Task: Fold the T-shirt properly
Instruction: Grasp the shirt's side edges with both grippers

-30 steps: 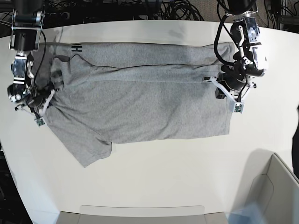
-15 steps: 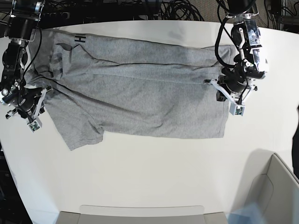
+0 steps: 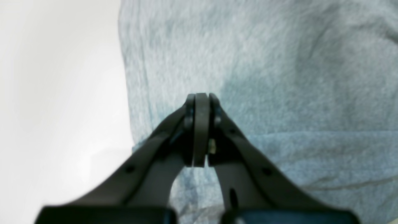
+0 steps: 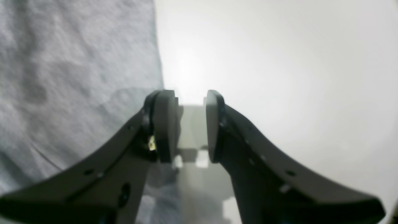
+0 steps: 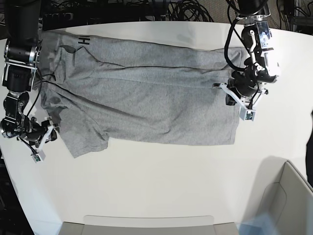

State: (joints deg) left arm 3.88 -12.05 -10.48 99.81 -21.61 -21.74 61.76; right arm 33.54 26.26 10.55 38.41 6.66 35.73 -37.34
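the shirt lies flat across the table, soft, light and limp, so grip hems or corners. left gripper is pinched closed above the cloth, holding nothing visible; right gripper is parted, empty, just off the shirt's edge.

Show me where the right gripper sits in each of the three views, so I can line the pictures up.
Base view: right gripper at the left edge, open, just off the T-shirt's sleeve side.
Right wrist view: same gripper centre frame, jaws apart over bare table, the shirt to its left.
Left wrist view: not in it; only the shut left gripper shows.
Shared landmark: the grey shirt's edge against the white table.
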